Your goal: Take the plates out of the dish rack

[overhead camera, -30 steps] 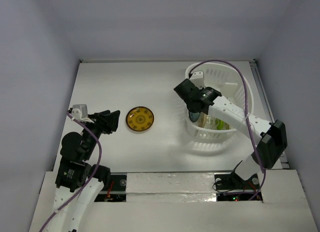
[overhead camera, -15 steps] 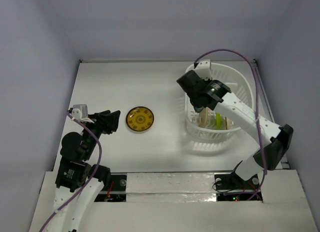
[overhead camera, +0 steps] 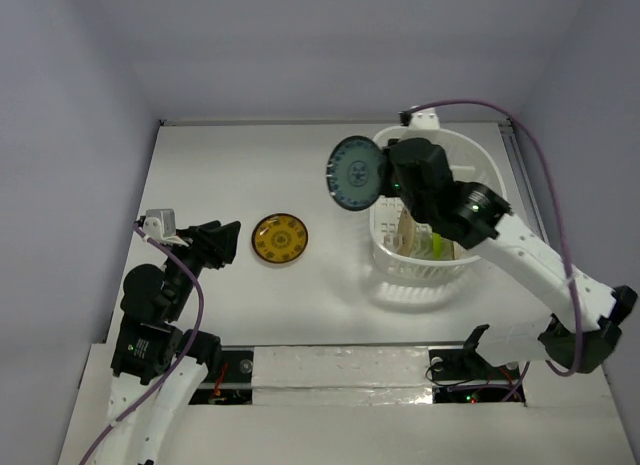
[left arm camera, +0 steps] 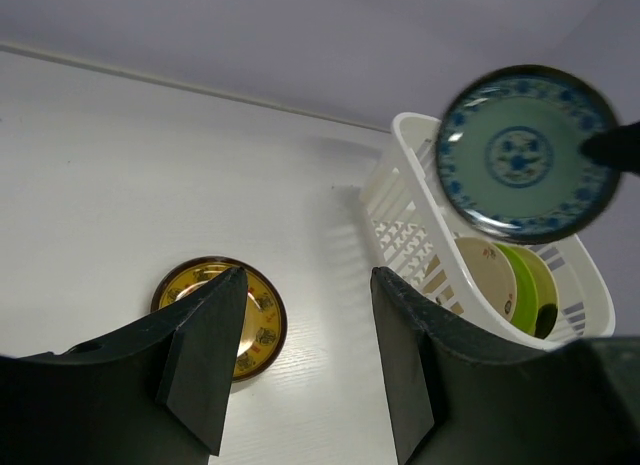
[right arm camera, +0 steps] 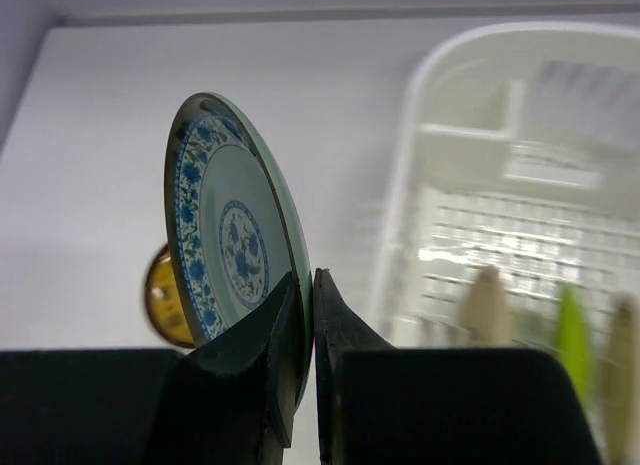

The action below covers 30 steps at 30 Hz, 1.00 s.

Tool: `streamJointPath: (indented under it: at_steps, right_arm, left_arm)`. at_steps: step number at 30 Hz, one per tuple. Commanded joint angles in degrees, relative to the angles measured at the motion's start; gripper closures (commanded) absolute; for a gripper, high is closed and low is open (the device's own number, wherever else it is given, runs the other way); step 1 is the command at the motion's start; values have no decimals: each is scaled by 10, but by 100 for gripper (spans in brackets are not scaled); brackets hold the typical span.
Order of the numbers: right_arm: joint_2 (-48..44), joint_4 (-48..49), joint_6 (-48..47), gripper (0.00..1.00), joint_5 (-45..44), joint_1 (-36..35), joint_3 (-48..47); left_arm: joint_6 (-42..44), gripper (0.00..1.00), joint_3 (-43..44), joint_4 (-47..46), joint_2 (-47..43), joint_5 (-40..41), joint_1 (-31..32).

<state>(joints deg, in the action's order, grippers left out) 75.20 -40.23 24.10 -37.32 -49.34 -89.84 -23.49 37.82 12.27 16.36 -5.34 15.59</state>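
Note:
My right gripper (overhead camera: 384, 179) is shut on the rim of the teal-blue patterned plate (overhead camera: 354, 173) and holds it upright in the air, left of the white dish rack (overhead camera: 478, 161). The right wrist view shows the plate (right arm camera: 228, 240) edge-on between my fingers (right arm camera: 285, 335). The left wrist view also shows it (left arm camera: 525, 155). The cream plate (left arm camera: 487, 275) and the lime green plate (left arm camera: 528, 285) stand in the rack (left arm camera: 400, 200). A brownish plate edge (overhead camera: 447, 251) shows beside them. The amber-yellow plate (overhead camera: 279, 239) lies flat on the table. My left gripper (overhead camera: 222, 241) is open, just left of it.
The white table (overhead camera: 230, 165) is walled on both sides and at the back. The rack's small boxy compartment (right arm camera: 545, 145) sits at its far end. The right arm reaches over the rack's near side.
My right gripper has risen out of the rack with the teal-blue plate and moved it left and up, above the rack's left rim. The left arm has not moved.

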Motion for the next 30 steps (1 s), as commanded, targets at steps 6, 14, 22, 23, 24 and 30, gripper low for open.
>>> streamJointPath:
  at_steps: [6,14,22,23,24,30]
  right_arm:
    - [189,241,53,100,214,-18,-11]
    - [311,304,104,100,235,-18,1]
    - [358,353,154,99,262,-18,64]
    - [360,361,155,97,261,-18,70]
    - [361,363,157,96,256,-18,75]
    - [369,371,165,82,258,-18,101]
  left_arm:
    - [-3,51,1,-24,8,-3,-4]
    - [-3,51,1,-24,6,-5,-4]
    - [-2,51,1,-25,7,-6,-4]
    - [-3,51,0,-26,6,-6,-4]
    - [-2,51,0,-25,6,-6,-4]
    - [-2,51,0,-25,7,-6,-4]
